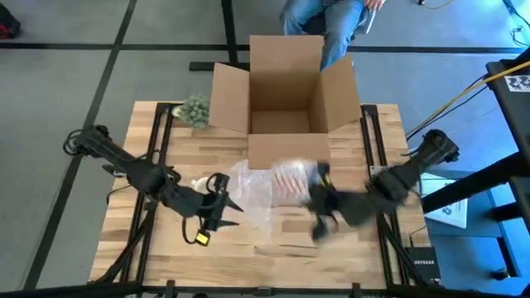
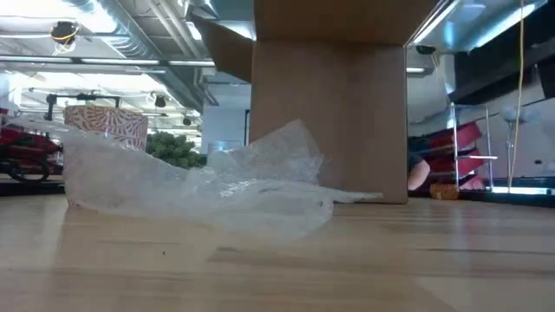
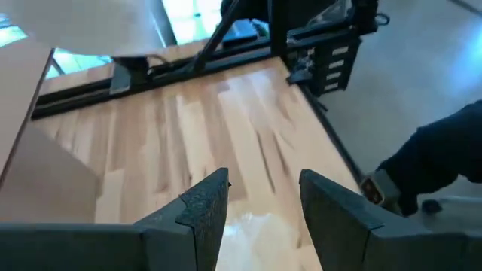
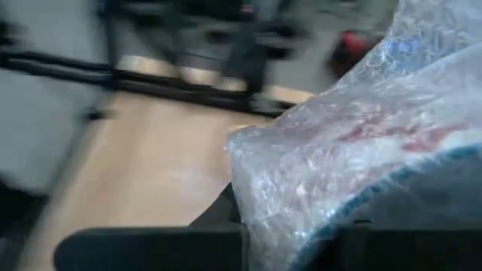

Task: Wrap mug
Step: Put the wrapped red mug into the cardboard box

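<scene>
Where the overhead camera looks straight down, a wooden counter (image 1: 273,248) carries an open cardboard box (image 1: 286,95) at its far edge. Just in front of the box lies a crumpled sheet of clear bubble wrap (image 1: 252,190), with a red-and-white patterned mug (image 1: 291,178), wrapped in bubble wrap, held by the right hand at the sheet's right. The right hand (image 1: 325,211) sits right of the mug, touching the wrap, blurred; whether its fingers are spread or pressed together cannot be told here. The left hand (image 1: 224,205) sits at the wrap's left edge, well left of the mug, its fingers parted. A small green plant (image 1: 195,108) stands beside the box's left flap. A person's legs (image 1: 327,21) in blue show beyond the box.

From counter height, the box (image 2: 329,113) rises behind the wrap (image 2: 208,186), and the mug (image 2: 106,126) shows left of the box, behind a raised fold of the wrap. The green plant (image 2: 178,149) shows between mug and box.

Through the left wrist camera, the left hand (image 3: 260,203) shows two dark fingers (image 3: 203,207) spread apart with counter and a piece of clear wrap between them, holding nothing.

Through the right wrist camera, bubble wrap (image 4: 354,143) fills the right part of the view close up, with red markings of the mug (image 4: 399,135) showing through it. The right hand's grip is hidden by the wrap.
</scene>
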`<state>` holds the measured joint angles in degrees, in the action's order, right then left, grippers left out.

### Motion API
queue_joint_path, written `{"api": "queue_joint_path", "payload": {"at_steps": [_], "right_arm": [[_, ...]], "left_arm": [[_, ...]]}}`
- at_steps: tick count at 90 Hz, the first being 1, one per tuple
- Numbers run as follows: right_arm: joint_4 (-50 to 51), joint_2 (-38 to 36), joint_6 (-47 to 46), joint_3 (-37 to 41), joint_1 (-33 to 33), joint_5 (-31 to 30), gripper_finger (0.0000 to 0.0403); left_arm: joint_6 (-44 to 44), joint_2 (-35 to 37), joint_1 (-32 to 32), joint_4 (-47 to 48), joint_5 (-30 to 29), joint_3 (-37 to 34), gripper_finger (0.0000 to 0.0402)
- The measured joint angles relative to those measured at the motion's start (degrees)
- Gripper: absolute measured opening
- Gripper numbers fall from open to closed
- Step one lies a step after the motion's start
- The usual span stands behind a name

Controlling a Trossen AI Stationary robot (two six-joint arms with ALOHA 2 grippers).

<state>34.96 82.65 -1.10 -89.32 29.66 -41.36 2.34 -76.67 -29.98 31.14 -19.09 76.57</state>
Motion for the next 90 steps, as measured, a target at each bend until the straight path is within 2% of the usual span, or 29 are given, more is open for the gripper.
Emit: {"api": "queue_joint_path", "payload": {"at_steps": [14,24,38,45,57,79,90], "right_arm": [[-4.7,-0.4,7.8,-2.0,-16.2,4.2,0.0006],[-5.3,-0.2,9.4,-2.8,-28.5,5.8,0.0006],[-0.5,2.1,4.6,-2.8,-42.6,19.8,0.0006],[1.3,4.4,2.8,-2.8,-46.2,25.4,0.0006],[4.8,10.5,2.5,-2.8,-49.7,30.7,0.0006],[4.8,19.1,-2.0,-3.3,-51.8,42.3,0.0006],[3.5,20.1,-2.6,-3.2,-52.1,44.2,0.0006]], "left_arm": [[1.9,4.9,0.0,-2.9,-0.8,-7.0,0.0149],[4.3,7.7,0.0,-6.3,-2.3,-12.7,0.0149],[9.0,8.9,0.0,-10.9,-2.9,-19.8,0.0150],[10.6,8.9,0.2,-14.2,-2.9,-23.2,0.0150],[11.9,8.7,1.1,-18.3,-2.9,-27.5,0.0150],[14.1,8.7,2.7,-18.1,-3.0,-28.4,0.0150],[14.1,8.7,2.7,-18.3,-3.0,-28.4,0.0150]]}}
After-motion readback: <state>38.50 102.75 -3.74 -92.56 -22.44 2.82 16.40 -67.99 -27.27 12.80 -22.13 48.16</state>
